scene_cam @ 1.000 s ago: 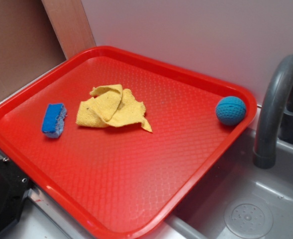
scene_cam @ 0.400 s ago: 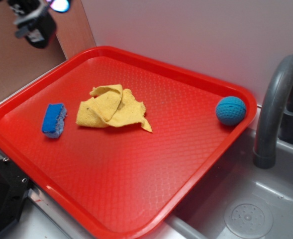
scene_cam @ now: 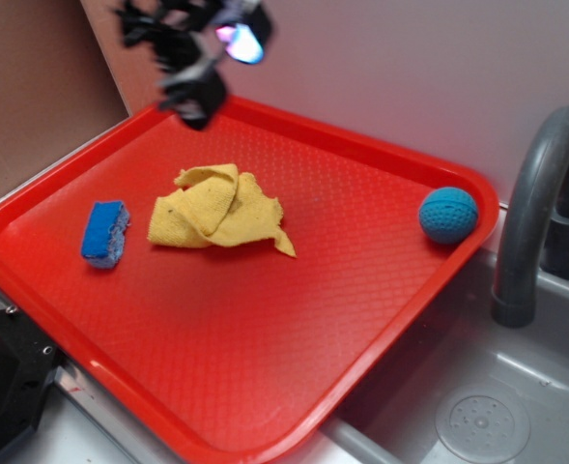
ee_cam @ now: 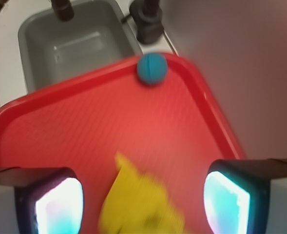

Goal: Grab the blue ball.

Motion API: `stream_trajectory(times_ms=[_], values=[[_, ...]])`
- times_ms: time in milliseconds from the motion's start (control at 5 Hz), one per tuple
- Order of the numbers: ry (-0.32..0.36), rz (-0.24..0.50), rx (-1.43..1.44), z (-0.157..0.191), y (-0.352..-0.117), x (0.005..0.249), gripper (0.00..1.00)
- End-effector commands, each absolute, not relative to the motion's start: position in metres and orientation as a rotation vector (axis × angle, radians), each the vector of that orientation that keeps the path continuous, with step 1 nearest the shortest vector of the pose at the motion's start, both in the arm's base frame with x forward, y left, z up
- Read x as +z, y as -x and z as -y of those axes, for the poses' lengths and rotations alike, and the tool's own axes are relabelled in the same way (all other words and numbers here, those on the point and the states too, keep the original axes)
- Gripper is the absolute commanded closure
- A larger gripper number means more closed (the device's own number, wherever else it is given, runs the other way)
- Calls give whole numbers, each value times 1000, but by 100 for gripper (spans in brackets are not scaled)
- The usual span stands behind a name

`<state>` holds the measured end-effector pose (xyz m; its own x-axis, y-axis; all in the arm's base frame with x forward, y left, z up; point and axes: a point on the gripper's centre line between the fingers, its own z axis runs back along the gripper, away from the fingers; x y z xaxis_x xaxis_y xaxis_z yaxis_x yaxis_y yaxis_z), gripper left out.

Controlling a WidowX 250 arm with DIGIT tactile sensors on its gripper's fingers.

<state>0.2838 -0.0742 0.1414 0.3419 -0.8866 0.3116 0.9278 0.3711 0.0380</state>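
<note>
- You are looking at a red tray [scene_cam: 265,367] taking up most of the exterior view; take the yellow cloth [scene_cam: 216,208] crumpled near its middle as your landmark.
- Left of the cloth, a blue sponge [scene_cam: 105,232] is lying flat on the tray, apart from the cloth.
- Above the cloth and toward the tray's far rim, your gripper [scene_cam: 192,58] is hanging in the air, blurred, touching nothing.
- In the wrist view the gripper [ee_cam: 143,200] is showing two lit finger pads [ee_cam: 60,207] standing wide apart, the jaws spread with nothing between them but the cloth [ee_cam: 138,204] far below.
- Well to the right of the cloth, the blue ball [scene_cam: 448,215] is sitting in the tray's far right corner, just beside the rim; in the wrist view the ball [ee_cam: 152,68] is showing at the top edge of the tray [ee_cam: 46,131].
- Right of the ball, beyond the tray, a grey faucet [scene_cam: 535,213] is arching over a grey sink [scene_cam: 477,406].
</note>
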Motion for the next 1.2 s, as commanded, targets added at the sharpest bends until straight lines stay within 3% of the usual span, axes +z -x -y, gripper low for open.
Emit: stream_trajectory(times_ms=[0, 600, 1000], values=[[242, 320, -1269, 135, -309, 112, 0], [307, 322, -1296, 187, -342, 75, 0], [425, 375, -1270, 204, -349, 59, 0]])
